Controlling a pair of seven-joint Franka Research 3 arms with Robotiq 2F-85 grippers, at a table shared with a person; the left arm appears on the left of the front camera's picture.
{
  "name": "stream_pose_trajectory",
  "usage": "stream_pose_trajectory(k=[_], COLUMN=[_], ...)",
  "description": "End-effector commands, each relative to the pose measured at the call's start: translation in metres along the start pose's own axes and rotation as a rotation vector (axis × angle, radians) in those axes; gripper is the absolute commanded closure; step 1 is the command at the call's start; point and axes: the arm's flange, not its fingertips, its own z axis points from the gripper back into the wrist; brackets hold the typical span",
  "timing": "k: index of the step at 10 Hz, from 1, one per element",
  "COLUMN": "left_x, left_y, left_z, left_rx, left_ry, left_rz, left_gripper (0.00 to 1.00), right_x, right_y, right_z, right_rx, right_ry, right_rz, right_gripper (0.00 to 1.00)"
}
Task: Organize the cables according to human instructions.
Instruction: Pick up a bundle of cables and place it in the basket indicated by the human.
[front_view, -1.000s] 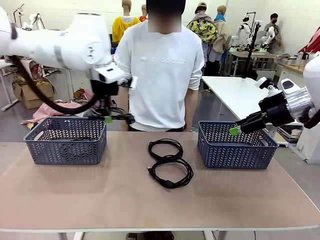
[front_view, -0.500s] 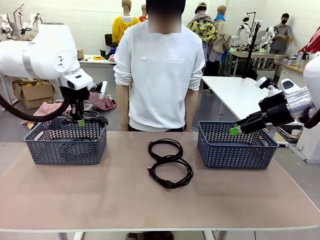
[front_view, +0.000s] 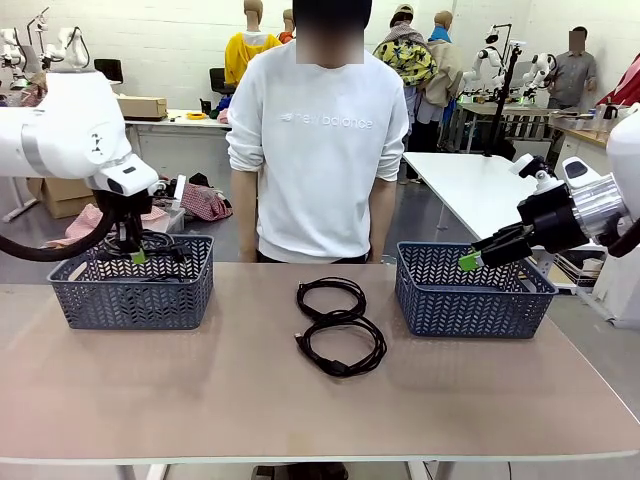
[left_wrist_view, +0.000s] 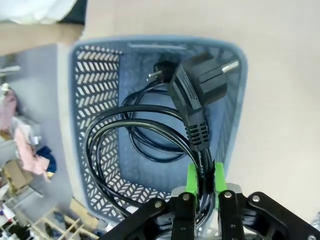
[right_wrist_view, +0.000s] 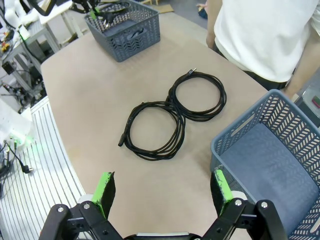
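Note:
My left gripper (front_view: 135, 256) is shut on a black cable (front_view: 163, 244) and holds it over the left grey basket (front_view: 130, 300). In the left wrist view the green pads (left_wrist_view: 192, 178) pinch the cord just below its big plug (left_wrist_view: 200, 95), and the loops hang into the basket (left_wrist_view: 92, 85). Another coiled cable (left_wrist_view: 156, 150) lies on that basket's floor. Two more cables lie on the table's middle, one farther (front_view: 330, 297) and one nearer (front_view: 341, 346), touching each other. My right gripper (front_view: 470, 261) hangs open above the right basket (front_view: 470, 300), holding nothing.
A person (front_view: 320, 140) in a white sweatshirt stands at the far edge, between the baskets. From the right wrist view, both table cables (right_wrist_view: 197, 95) (right_wrist_view: 152, 131) lie left of the right basket (right_wrist_view: 230, 155). Bare tabletop (front_view: 300, 410) stretches along the near side.
My left arm has swung left and down with the cable, from the basket's right corner to above its middle. The right arm and the table cables have not moved.

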Motion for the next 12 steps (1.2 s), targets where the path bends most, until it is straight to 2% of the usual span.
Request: stream_pose_trajectory(k=[1,6,8,10,11,12], left_x=[-0.007,-0.009,-0.009,-0.010,-0.011,-0.012], left_y=[0.008,0.028,0.031,0.030,0.030,0.030], left_z=[-0.008,-0.022,-0.026,-0.024,-0.021,-0.018], left_rx=[0.011,0.033,0.027,0.005,-0.013,-0.030], left_ry=[-0.048,-0.054,-0.062,-0.073,-0.084,-0.084], left_rz=[0.025,0.095,0.123,0.142,0.152,0.165], left_gripper=[1.00,1.00,0.66,0.63,0.45,0.55], right_x=[0.001,0.001,0.001,0.001,0.001,0.001], right_y=[-0.003,-0.003,-0.003,-0.003,-0.003,-0.003], right_z=[-0.002,-0.002,-0.002,-0.002,-0.002,-0.002], right_rx=[0.012,0.012,0.012,0.012,0.012,0.012], right_ry=[-0.032,-0.032,-0.032,-0.032,-0.032,-0.032], right_rz=[0.018,0.018,0.018,0.018,0.018,0.018], right_gripper=[0.00,0.00,0.00,0.00,0.00,0.00])
